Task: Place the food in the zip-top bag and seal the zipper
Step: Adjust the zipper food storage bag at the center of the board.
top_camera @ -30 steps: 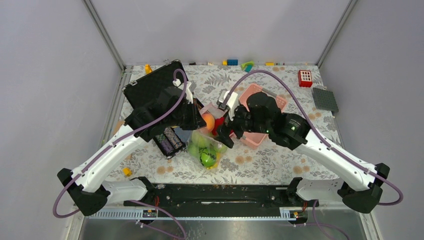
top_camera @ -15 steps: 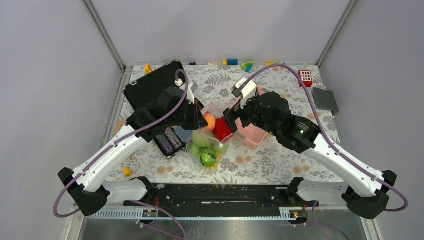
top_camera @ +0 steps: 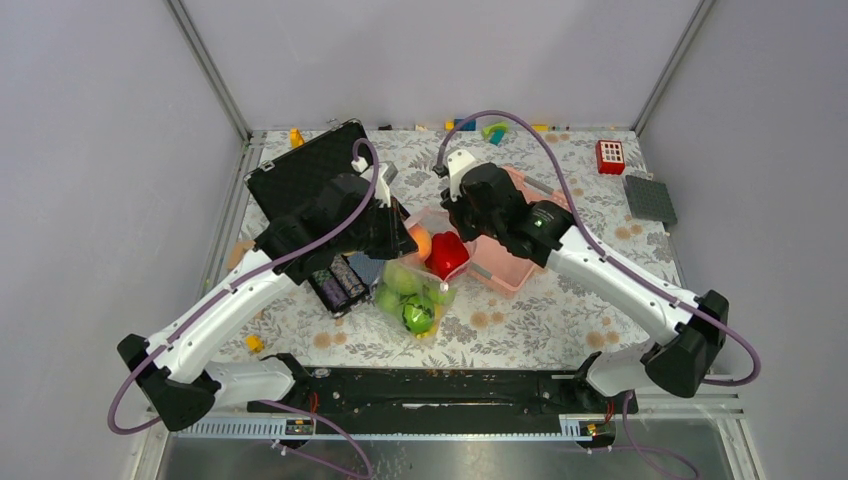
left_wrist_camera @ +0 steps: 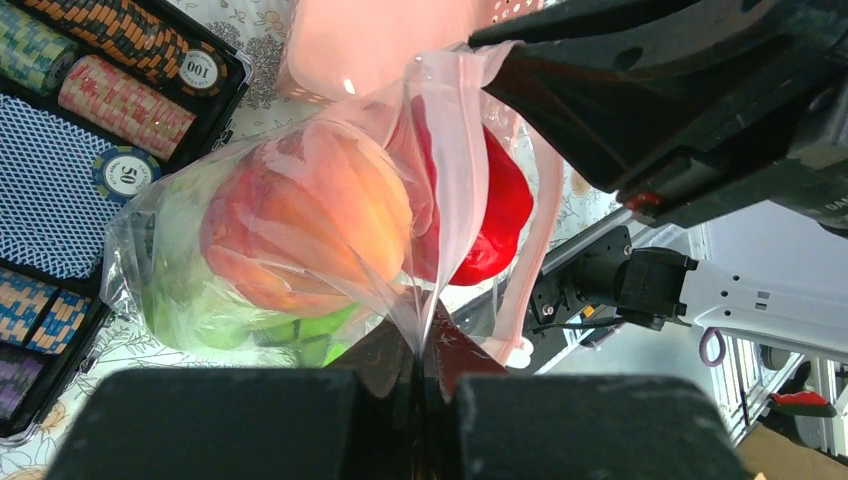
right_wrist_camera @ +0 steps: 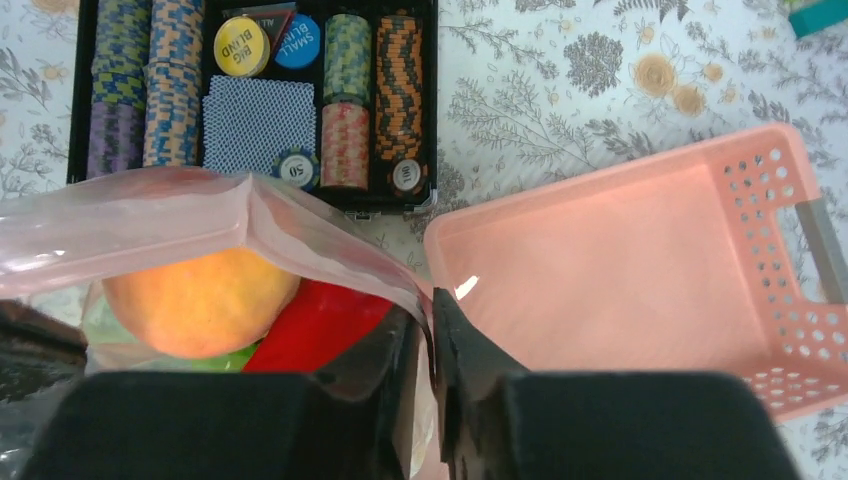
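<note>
- Now the right claw point(right_wrist_camera: 428, 330) sits at the bag's point(right_wrist_camera: 150, 215) mouth, pressed together on its edge; a second ago it hung spread wide by the basket point(right_wrist_camera: 620, 270).
- Left claw point(left_wrist_camera: 415, 372) is unchanged, pinched tight on the opposite edge.
- Bag is stretched between both claws over the counter point(top_camera: 560, 320), holding an orange fruit point(left_wrist_camera: 310, 230), a red pepper point(top_camera: 446, 254) and green fruits point(top_camera: 402, 288).
- Pepper shows more plainly from above than before.
- Zipper cannot be made out in the crinkled plastic; green fruits blur behind it; from above, both claws' tips are hidden.
</note>
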Available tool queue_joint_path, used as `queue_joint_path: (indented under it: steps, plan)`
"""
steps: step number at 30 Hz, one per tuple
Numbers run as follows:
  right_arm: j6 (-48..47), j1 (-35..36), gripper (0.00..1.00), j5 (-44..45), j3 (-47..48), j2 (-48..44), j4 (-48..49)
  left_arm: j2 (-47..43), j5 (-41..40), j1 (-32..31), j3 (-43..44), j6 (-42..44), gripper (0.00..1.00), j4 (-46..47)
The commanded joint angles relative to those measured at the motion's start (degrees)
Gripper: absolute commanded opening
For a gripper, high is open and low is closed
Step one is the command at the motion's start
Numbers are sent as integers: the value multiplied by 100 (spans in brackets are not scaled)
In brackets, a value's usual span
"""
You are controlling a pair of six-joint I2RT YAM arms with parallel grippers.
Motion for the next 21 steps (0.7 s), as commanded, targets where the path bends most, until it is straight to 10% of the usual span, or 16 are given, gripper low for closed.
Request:
queue_joint_path:
  steps: [1, 14, 18, 21]
  plan:
    - [396, -62, 9, 52, 203, -413, -493, 146, 128, 10, 147, 151, 0, 616]
    - [2264, -62, 0, 432, -232, -2113, -2155, 2048, 1024, 10, 1897, 1102, 2, 790]
    - [2729, -62, 0, 526, -368, -2351, -2105, 2117, 1297, 6, 2181, 1329, 18, 791]
    - [3050, -62, 0, 768, -420, -2303, -1985, 1843, 1301, 0, 1955, 1445, 48, 792]
